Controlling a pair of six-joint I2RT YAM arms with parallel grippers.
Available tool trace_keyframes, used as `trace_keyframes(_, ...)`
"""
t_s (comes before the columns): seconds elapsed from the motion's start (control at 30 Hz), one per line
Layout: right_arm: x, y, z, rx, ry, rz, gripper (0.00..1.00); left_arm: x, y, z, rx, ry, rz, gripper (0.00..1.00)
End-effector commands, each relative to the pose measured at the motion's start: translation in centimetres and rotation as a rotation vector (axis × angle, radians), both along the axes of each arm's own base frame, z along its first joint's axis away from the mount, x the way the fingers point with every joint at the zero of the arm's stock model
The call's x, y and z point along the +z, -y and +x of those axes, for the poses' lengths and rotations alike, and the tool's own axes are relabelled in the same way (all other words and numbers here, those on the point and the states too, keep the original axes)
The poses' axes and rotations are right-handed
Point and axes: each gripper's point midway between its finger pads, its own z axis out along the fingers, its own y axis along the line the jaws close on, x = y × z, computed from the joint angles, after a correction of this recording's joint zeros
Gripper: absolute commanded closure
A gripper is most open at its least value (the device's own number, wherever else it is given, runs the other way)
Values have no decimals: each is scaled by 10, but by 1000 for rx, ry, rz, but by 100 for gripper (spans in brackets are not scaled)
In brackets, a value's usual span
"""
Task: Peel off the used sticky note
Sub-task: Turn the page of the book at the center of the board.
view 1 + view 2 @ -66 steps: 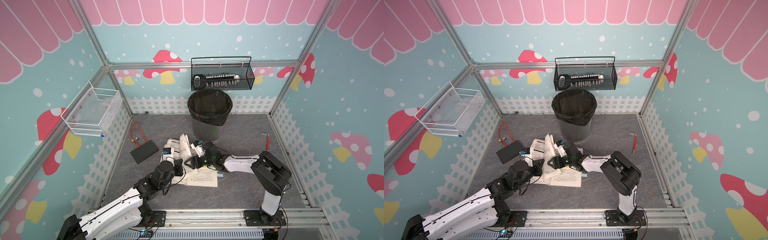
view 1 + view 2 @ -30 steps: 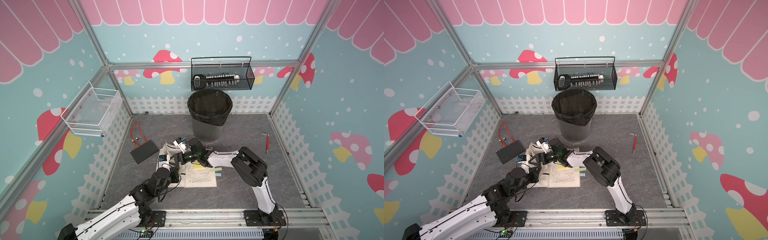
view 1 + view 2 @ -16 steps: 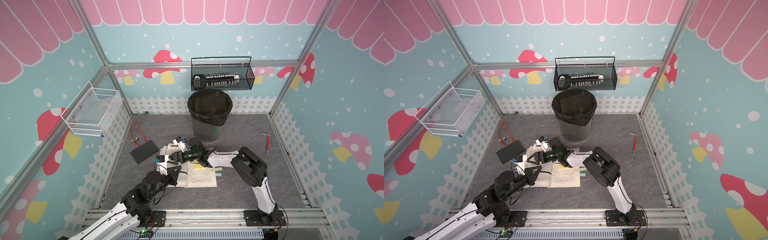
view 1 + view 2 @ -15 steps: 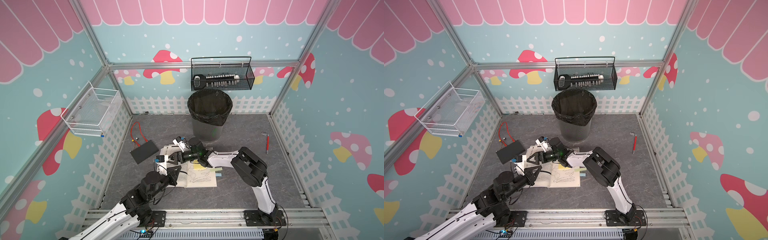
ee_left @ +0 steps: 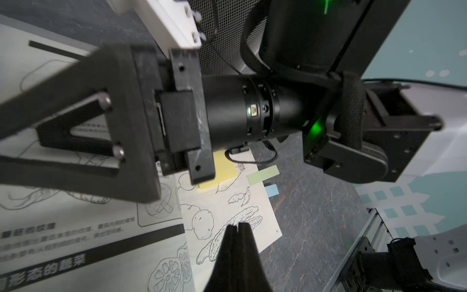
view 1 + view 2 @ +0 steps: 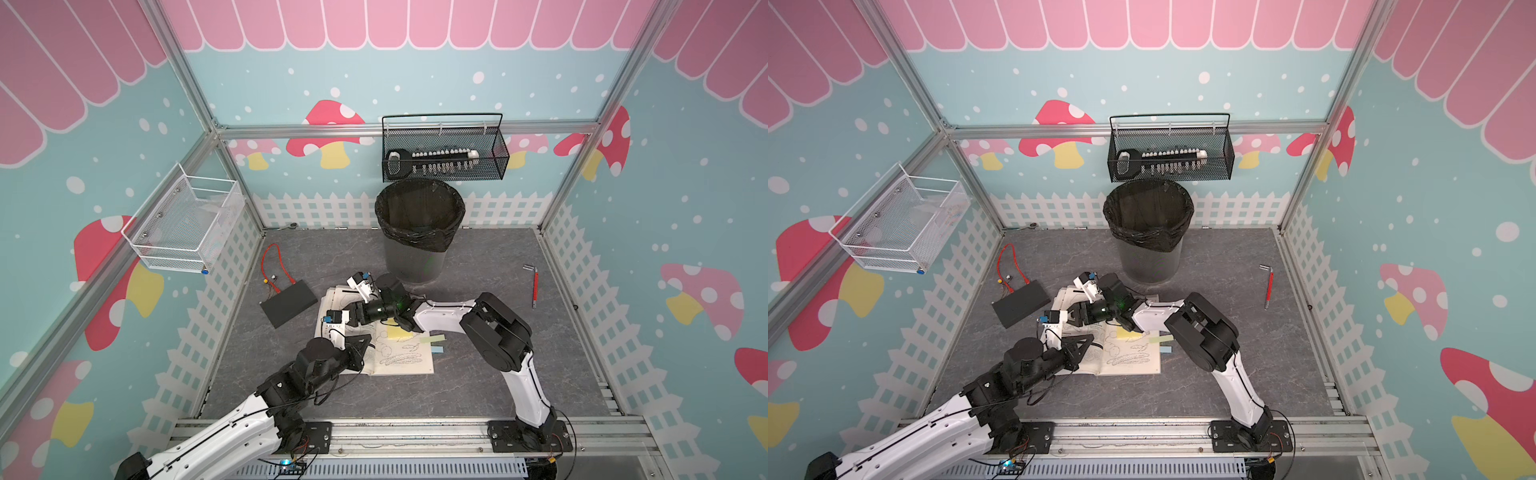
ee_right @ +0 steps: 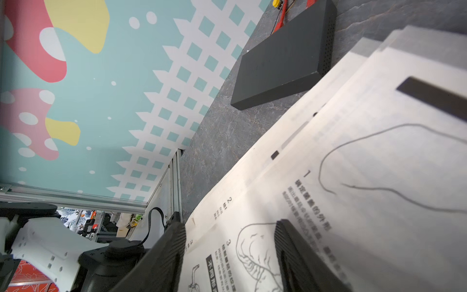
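Note:
An open drawing book (image 6: 401,365) lies flat on the grey floor. A yellow sticky note (image 6: 397,332) (image 5: 225,174) is stuck near the top of its right page, half under my right arm in both top views. My right gripper (image 6: 352,312) (image 7: 230,227) hovers low over the left pages. Its jaws are open, with only printed paper showing between them. My left gripper (image 6: 366,345) (image 5: 237,225) is shut and empty. It is held well above the left page by the spine, pointing toward the cucumber drawing, nearer me than the note.
A green tab (image 6: 432,338) and a blue tab (image 6: 437,350) stick out past the right page edge. A black-lined bin (image 6: 417,232) stands behind the book. A black box (image 6: 289,307) with a red cable (image 6: 272,262) lies left. A red-handled tool (image 6: 535,286) lies right.
My left arm has drawn back toward the near rail, its gripper still shut. My right gripper stays over the left pages with its jaws a little narrower.

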Motion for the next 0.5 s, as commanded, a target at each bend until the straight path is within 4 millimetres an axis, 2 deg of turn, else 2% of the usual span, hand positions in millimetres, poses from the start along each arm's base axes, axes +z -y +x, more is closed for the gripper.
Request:
trace_keyframes(0.0,-26,0,11,6,-2,-60,45,5,12,-4,-59,33,-24,100)
trace_keyframes(0.23,-45,-12,18,43,-13,-93,57,-10,13,-8,-76,13,-1,100)
trace_keyframes(0.33,-53,-14,19,60,-18,-99,64,-25,17,-8,-87,-22,11,100)
trace_keyframes(0.47,-63,-16,18,85,-20,-111,67,-47,20,-7,-87,-69,44,100)
